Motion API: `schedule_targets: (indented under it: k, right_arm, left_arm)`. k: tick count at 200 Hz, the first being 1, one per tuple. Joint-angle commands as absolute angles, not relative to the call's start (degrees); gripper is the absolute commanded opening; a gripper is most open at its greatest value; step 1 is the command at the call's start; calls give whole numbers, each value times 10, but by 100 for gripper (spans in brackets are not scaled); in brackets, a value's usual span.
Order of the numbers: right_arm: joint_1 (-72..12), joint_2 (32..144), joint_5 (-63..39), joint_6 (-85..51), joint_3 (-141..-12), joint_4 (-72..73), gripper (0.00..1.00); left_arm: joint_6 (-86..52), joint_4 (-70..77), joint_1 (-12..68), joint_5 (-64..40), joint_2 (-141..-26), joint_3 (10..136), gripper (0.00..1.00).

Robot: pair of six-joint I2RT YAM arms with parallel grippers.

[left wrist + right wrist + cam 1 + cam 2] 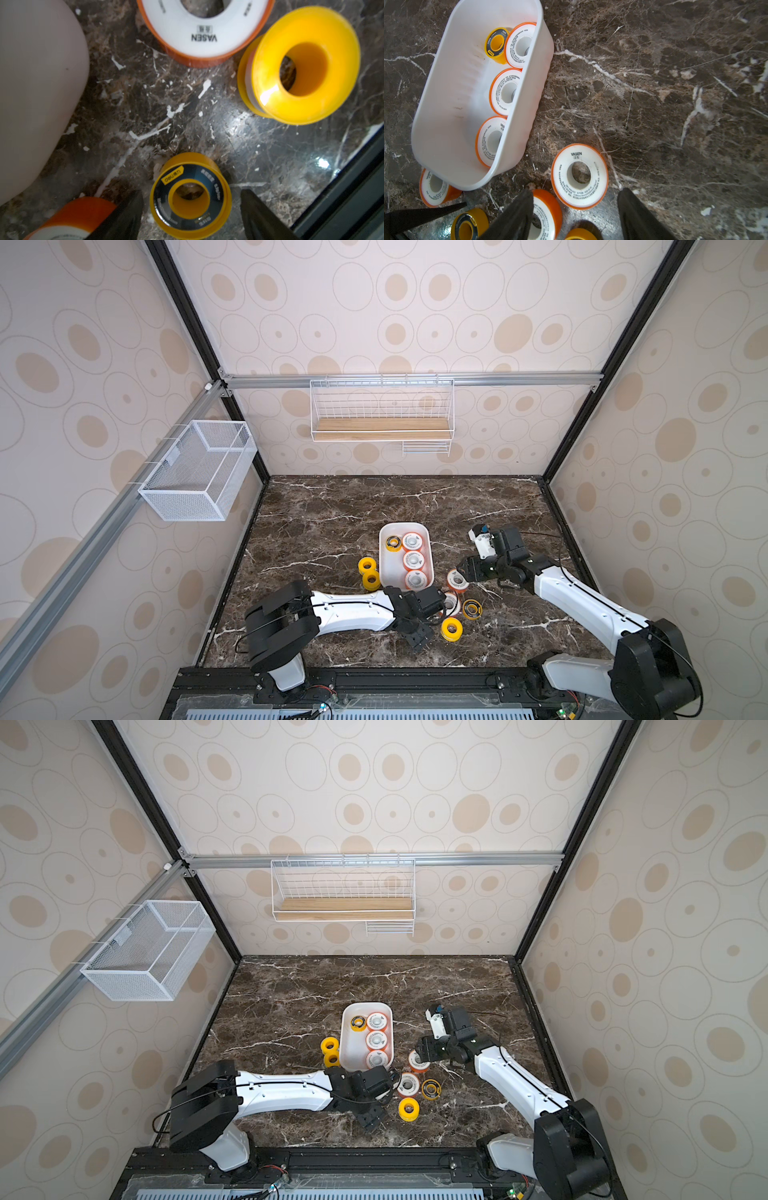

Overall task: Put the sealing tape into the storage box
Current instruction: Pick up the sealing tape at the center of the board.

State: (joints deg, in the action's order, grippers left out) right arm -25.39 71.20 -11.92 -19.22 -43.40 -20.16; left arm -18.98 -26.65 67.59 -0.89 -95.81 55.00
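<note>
The word VASEN is printed in black on the white face of an orange-rimmed sealing tape spool (579,176). It lies flat on the dark brown marble-patterned desk (675,104), near the closer end of the box. Smaller print rings that face but is too fine to read. The same VASEN mark shows on a second white-faced orange-rimmed spool (204,27) in the left wrist view. A yellow spool with a black-ringed face (190,199) carries a small yellow tag reading "deli"; the rest of its lettering is blurred.

The shallow white plastic storage box (388,568) with rounded corners stands near the middle of the desk. It holds four spools. Three white-faced orange-rimmed ones sit in a row (414,560) along its right long wall. One black-ringed yellow spool (393,543) sits at the far end beside them.

The other spools are on the desk outside the box. Two plain yellow spools (367,565) sit together just beside the box's left wall. A third plain yellow spool (451,628) lies nearer the robot, close to the deli spool. Another orange-rimmed spool (433,187) sits against the box's near corner, partly under its rim.

The left gripper (191,190) is released. Its black fingers stand on either side of the deli spool with a narrow gap at each side, grasping nothing. The right gripper (576,190) is also released, with its fingers spread wide and their tips at the edge of the first VASEN spool. One finger crosses in front of a further orange-rimmed spool (550,207).
</note>
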Motion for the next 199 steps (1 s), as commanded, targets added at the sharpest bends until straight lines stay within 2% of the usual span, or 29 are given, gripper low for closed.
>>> schedule_targets:
  k: [1,72,130,199]
  right_arm:
    - [-249,720,-123,-189,-431,-207,70]
    - [-248,724,-128,-188,-429,-209,71]
    - [-248,734,-155,-185,-434,-209,71]
    - [-248,772,-261,-165,-460,-196,71]
  left_arm:
    - [-185,-263,683,-6,-973,570,70]
    - [-193,-265,683,4,-977,569,56]
    - [-197,-275,683,22,-935,560,56]
    - [-207,-324,645,32,-851,574,57]
